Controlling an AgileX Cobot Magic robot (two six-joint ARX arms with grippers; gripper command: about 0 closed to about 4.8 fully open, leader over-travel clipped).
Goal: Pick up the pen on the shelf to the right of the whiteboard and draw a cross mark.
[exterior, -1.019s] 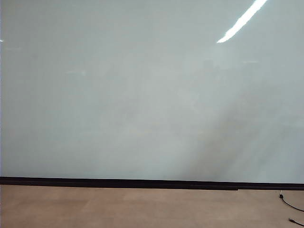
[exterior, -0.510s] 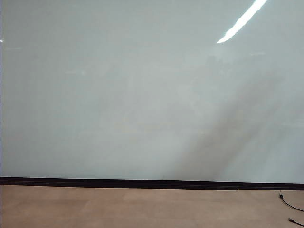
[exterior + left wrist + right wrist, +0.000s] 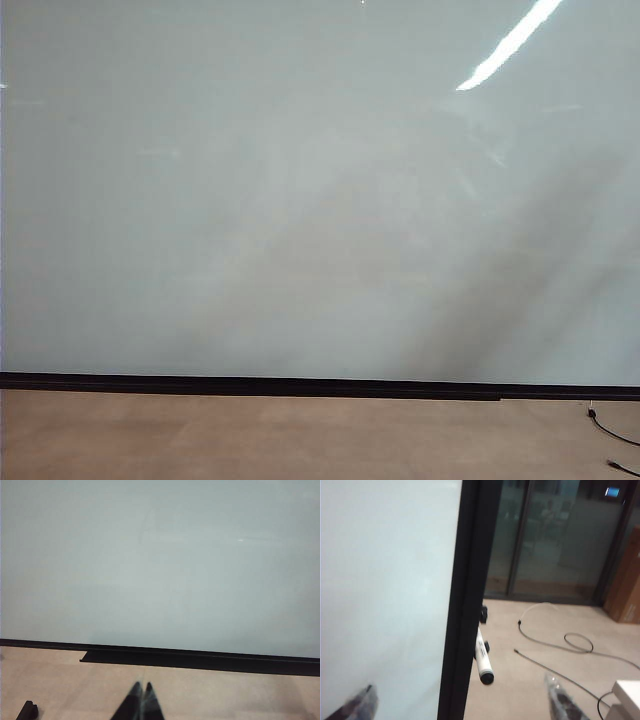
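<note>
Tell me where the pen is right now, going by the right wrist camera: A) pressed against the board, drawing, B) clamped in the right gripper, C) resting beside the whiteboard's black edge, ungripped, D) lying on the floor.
C: the pen sits against the whiteboard edge, between the right gripper's open fingers, which are not touching it.

A ceiling light streaks bright glare across the glossy whiteboard [image 3: 300, 200], with soft diagonal shadows below. The right pincer [image 3: 460, 702] fingertips look blurred; lighting is even, muted.
</note>
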